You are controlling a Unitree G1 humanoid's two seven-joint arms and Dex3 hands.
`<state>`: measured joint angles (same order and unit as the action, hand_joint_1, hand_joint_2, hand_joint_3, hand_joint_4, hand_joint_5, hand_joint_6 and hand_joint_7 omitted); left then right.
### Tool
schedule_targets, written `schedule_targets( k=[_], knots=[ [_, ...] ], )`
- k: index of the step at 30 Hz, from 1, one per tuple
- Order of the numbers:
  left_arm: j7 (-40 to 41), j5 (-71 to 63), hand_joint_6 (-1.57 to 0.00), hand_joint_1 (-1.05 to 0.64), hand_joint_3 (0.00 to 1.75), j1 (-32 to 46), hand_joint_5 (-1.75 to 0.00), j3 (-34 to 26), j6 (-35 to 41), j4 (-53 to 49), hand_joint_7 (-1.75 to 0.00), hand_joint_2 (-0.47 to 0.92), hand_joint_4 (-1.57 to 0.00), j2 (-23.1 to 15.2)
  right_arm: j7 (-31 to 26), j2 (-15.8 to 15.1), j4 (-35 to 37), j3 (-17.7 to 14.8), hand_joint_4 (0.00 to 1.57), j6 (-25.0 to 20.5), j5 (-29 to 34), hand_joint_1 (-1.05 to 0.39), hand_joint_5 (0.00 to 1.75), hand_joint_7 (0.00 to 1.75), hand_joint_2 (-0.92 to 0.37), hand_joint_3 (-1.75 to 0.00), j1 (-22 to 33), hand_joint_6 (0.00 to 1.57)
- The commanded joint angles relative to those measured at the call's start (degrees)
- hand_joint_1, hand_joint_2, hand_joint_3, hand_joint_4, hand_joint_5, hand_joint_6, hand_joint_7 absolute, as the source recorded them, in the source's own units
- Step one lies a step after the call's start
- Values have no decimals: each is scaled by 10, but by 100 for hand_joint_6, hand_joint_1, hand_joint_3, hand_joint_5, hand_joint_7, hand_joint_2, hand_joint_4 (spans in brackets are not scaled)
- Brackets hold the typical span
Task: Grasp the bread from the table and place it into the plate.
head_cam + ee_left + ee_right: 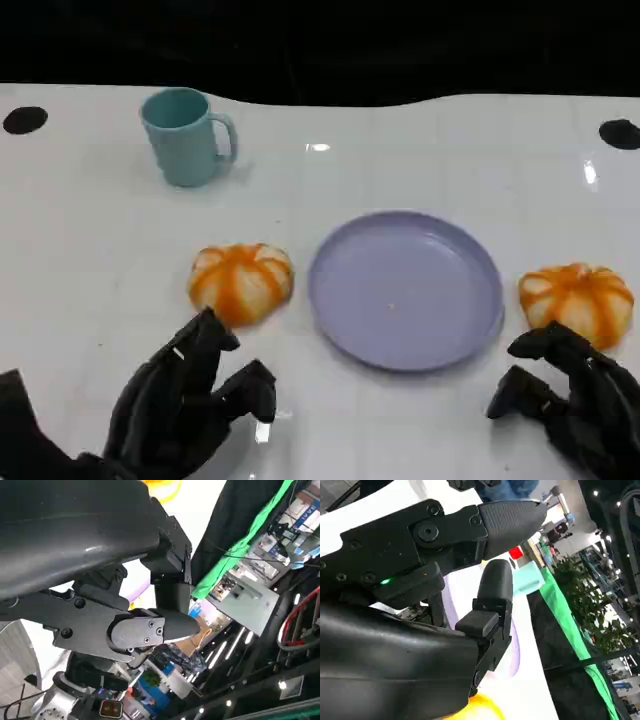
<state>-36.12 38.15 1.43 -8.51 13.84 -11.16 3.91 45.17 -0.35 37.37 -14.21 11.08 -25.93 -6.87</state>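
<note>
Two orange-and-white bread rolls lie on the white table. One bread roll (241, 281) sits left of the lavender plate (405, 290), the other bread roll (578, 301) right of it. The plate holds nothing. My left hand (185, 400) hovers just in front of the left roll with fingers apart, holding nothing. My right hand (573, 398) sits just in front of the right roll, fingers spread and free of any object. In the left wrist view the left hand (130, 610) has a sliver of bread (162, 487) beyond it. The right wrist view shows the right hand (470, 580) with part of the plate (510, 650) beyond it, with bread (480, 709) at the edge.
A teal mug (186, 136) stands at the back left of the table. Two black round marks (25, 119) sit near the far corners. The table's far edge meets a dark background.
</note>
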Motion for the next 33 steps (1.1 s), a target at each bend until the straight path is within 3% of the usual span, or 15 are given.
schedule_targets(
  k=[1, 22, 24, 27, 28, 29, 33],
  knots=[
    [-15, -4, -59, -54, 39, -3, -175, -3, -10, -7, -175, 92, -80, -6, 5, -6, 12, -3, 68, 1, -2, -51, 148, 115, -92, -23, 0, 61],
    [0, -3, -59, -55, 38, -5, -175, -6, 0, 4, -173, 92, -80, -4, -7, -6, 1, 0, 66, -4, 4, -51, 148, 114, -92, -23, 4, 59],
    [3, -8, -57, -56, 36, -5, -175, -5, -3, 9, -169, 92, -77, -7, -5, -5, 4, -1, 66, -3, 2, -51, 149, 113, -92, -23, 2, 59],
    [7, -19, -56, -57, 39, -7, -175, -3, -20, 14, -138, 92, -66, -4, -10, -2, 0, -1, 66, -2, 3, -50, 148, 112, -92, -24, 3, 60],
    [8, -20, -55, -57, 36, -8, -167, -4, -23, 16, -121, 92, -62, -3, -15, -1, -3, -1, 67, -3, 4, -50, 149, 112, -92, -24, 5, 61],
    [9, -21, -55, -57, 35, -8, -164, -5, -25, 17, -115, 92, -61, -2, -18, 0, -6, 0, 67, -4, 4, -50, 149, 112, -92, -24, 6, 61],
    [9, -22, -55, -57, 34, -8, -161, -5, -26, 17, -108, 92, -60, -1, -21, 0, -9, 1, 67, -5, 4, -50, 149, 112, -92, -23, 7, 61]
  ],
)
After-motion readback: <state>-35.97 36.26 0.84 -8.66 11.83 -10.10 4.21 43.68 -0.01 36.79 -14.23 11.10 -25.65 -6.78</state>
